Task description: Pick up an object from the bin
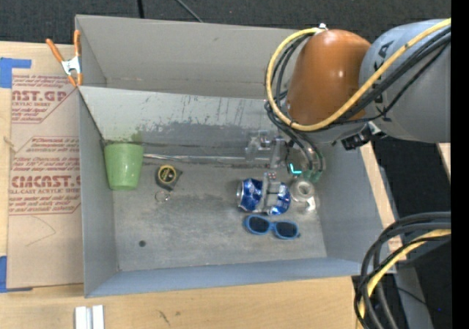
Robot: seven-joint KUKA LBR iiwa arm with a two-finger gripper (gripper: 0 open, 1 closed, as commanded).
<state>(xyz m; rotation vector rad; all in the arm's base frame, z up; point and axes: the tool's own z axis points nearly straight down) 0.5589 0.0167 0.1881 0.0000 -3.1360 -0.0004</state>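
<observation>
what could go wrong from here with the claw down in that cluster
The claw sits over the crumpled blue-and-white can, with the blue plastic sunglasses and white tape ring crowded close; it might nudge or drag those. The can's dented surface may slip from a grip.

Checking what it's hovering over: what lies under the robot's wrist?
A crumpled blue-and-white can, with blue sunglasses just in front and a whitish ring beside it. The arm covers the can's middle.
</observation>
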